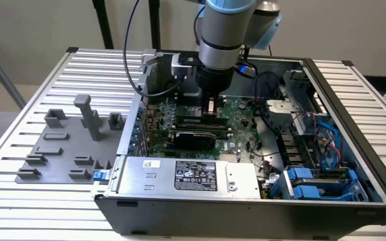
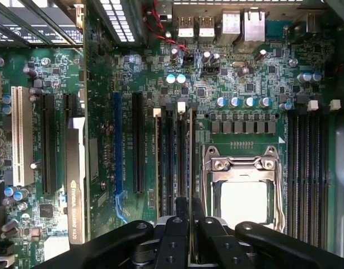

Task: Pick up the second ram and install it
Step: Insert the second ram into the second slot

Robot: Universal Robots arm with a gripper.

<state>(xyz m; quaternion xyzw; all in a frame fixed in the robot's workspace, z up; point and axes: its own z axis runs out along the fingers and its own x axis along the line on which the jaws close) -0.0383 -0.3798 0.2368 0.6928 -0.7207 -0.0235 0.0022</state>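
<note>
My gripper [image 1: 210, 111] reaches down into the open computer case [image 1: 247, 211], just above the large green motherboard [image 1: 236, 128]. In the wrist view the black fingers [image 2: 172, 235] are closed on the second ram [image 2: 190, 162], a thin green stick seen edge-on. It runs along the memory slots [image 2: 167, 162] beside the processor socket [image 2: 242, 190]. The stick stands upright over a slot with white end clips [image 2: 181, 105]; whether it is seated I cannot tell.
A graphics card [image 2: 75, 179] stands in a slot to one side. The silver power supply [image 1: 186, 175] fills the case's front, with blue drive bays [image 1: 313, 183] and loose cables [image 1: 323, 135] at the exterior view's right. A grey fixture tray [image 1: 66, 145] lies outside, to the left.
</note>
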